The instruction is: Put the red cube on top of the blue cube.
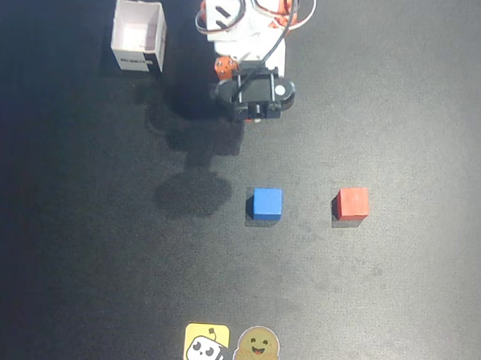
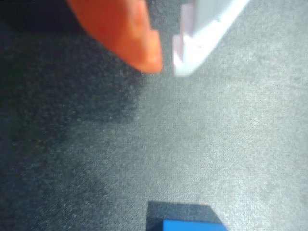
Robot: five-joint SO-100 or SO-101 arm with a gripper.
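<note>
The blue cube [image 1: 267,204] sits on the dark mat near the middle of the overhead view. The red cube [image 1: 352,203] sits to its right, about a cube and a half away. My arm [image 1: 257,92] is folded up at the top centre, well behind both cubes. In the wrist view my gripper [image 2: 167,65] holds nothing; its orange finger [image 2: 130,33] and white finger [image 2: 202,33] have their tips almost together. The top of the blue cube [image 2: 192,225] shows at the bottom edge of the wrist view. The red cube is out of the wrist view.
An open white box [image 1: 139,36] stands at the top left of the overhead view. Two stickers, a yellow one [image 1: 207,344] and a tan smiling one [image 1: 257,349], lie at the bottom edge. The arm's shadow falls left of the blue cube.
</note>
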